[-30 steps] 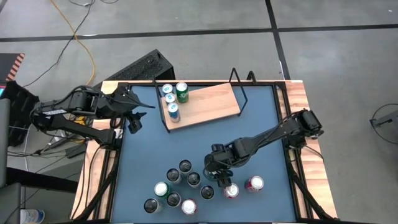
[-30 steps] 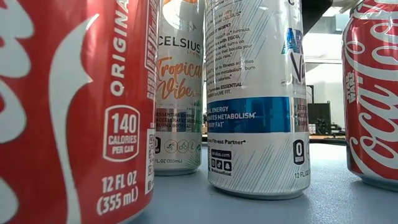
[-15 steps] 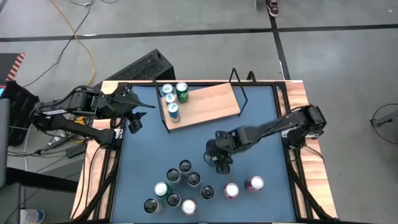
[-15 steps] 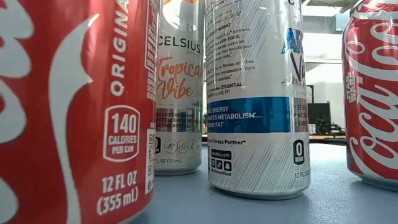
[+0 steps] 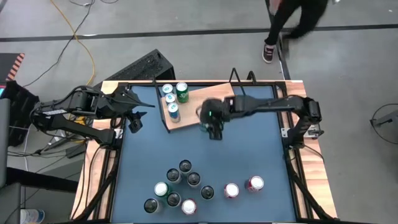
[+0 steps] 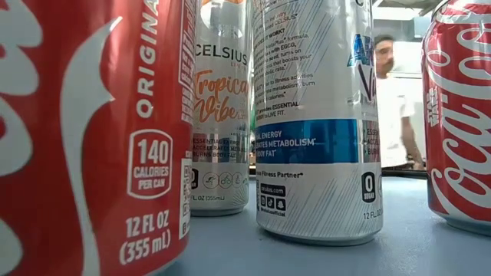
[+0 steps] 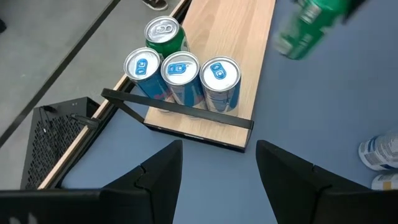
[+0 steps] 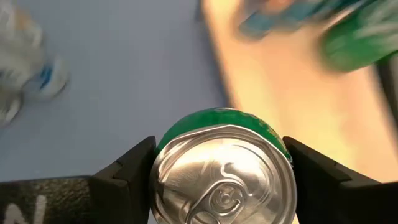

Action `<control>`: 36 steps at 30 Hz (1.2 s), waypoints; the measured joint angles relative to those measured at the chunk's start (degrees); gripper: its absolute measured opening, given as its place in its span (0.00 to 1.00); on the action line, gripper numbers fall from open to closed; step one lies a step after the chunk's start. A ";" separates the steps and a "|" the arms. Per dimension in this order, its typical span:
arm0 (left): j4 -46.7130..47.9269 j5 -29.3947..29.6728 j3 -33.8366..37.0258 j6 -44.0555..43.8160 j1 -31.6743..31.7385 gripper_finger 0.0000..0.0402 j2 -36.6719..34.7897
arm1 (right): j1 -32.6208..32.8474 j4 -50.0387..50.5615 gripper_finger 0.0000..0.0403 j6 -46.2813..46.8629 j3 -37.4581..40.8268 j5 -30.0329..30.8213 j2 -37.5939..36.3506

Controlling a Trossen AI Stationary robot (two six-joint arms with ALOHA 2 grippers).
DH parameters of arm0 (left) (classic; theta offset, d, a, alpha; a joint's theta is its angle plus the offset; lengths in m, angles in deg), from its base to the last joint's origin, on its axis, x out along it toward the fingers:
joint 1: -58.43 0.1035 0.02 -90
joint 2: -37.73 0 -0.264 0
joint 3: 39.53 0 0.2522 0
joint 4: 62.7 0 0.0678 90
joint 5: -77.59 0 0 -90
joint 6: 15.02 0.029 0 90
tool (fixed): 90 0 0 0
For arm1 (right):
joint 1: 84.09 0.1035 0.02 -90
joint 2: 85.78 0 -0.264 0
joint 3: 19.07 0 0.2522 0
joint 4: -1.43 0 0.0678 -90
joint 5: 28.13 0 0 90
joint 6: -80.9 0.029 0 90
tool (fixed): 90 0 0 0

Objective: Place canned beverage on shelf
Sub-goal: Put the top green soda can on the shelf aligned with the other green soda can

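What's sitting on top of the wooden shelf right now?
Four upright cans stand at one end of the shelf: three blue-topped cans and one green can. The right gripper covers part of the board's edge.

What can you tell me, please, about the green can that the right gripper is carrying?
The green can is a green-sided aluminium drink can with a bare silver lid and an unopened pull tab. It is clamped between the two dark fingers of the right gripper, one on each side of its body near the top, and nothing else touches it. In the high view it hangs over the front edge of the shelf, beside the four cans already standing at the shelf's left end. It looks blurred in the left wrist view.
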 joint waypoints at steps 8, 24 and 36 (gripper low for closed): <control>0.00 0.01 0.00 -0.90 0.00 0.48 0.00 | -7.51 -3.28 0.68 -6.35 -4.22 -0.09 -0.03; -0.02 2.32 0.00 -5.28 0.02 0.48 0.01 | -10.46 9.27 0.69 -17.44 -29.77 -6.45 15.98; -0.09 3.58 0.00 -6.89 0.02 0.48 0.02 | -10.91 18.24 0.69 -20.61 -43.72 -7.61 27.51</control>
